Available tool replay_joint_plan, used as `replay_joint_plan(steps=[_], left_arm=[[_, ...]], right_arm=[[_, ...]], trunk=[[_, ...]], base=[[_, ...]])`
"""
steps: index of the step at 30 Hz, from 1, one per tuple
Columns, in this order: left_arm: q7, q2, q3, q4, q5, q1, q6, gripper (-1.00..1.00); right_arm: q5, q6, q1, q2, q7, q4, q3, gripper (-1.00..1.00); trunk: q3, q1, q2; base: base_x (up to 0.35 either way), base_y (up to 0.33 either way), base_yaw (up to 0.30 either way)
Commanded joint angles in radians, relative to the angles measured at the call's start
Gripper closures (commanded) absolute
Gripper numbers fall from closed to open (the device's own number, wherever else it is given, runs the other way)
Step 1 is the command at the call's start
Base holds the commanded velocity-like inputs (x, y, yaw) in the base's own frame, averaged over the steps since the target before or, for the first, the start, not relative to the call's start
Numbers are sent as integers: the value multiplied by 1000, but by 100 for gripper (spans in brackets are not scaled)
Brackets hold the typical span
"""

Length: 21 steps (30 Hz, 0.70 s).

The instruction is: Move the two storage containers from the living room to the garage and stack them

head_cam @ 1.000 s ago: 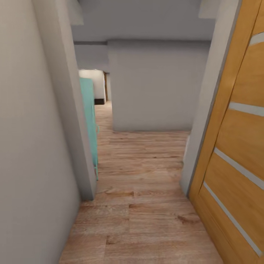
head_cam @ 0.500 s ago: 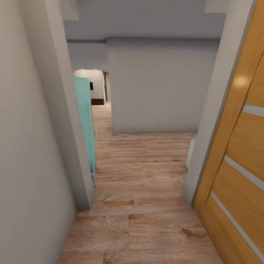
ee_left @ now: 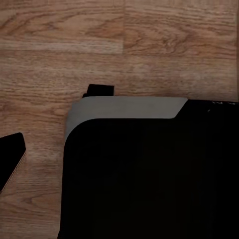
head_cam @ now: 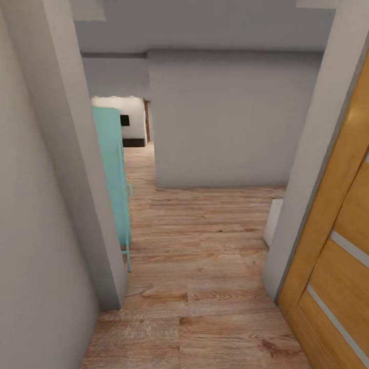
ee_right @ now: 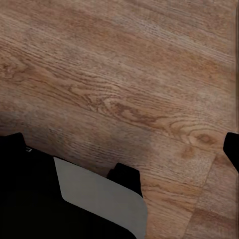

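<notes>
The storage containers and the garage are out of view. I am in a narrow passage with a light wood plank floor (head_cam: 205, 266). The left wrist view looks straight down at these planks and at my dark, grey-edged base (ee_left: 149, 174); one black fingertip (ee_left: 10, 159) of the left gripper shows at the picture's edge, with nothing held. The right wrist view also looks down at planks (ee_right: 124, 74) and the base (ee_right: 94, 199); a black fingertip (ee_right: 232, 148) of the right gripper sits at the picture's edge, with nothing held.
A grey wall corner (head_cam: 87, 205) stands close on the left, with a teal panel (head_cam: 113, 174) behind it. An orange wooden door (head_cam: 338, 246) is close on the right, a white object (head_cam: 273, 220) past its frame. A grey wall (head_cam: 220, 123) faces me; a corridor (head_cam: 138, 154) runs on beside it.
The whole head view has moved forward toward the doorway: the left wall corner and the wooden door have slid outward and the facing wall has grown larger.
</notes>
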Motion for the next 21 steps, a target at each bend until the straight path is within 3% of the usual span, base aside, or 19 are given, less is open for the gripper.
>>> replay_joint_plan(steps=[1, 21], left_arm=[[0, 0, 1, -2, 7, 1, 1, -100], [0, 0, 1, -1, 7, 1, 1, -100]], right_arm=[[6, -5, -1, 0, 1, 3, -9, -100], [6, -5, -1, -1, 0, 3, -10, -100]], trunk=[[-1, 1, 0], [-1, 1, 0]], base=[[337, 0, 0], [337, 0, 0]])
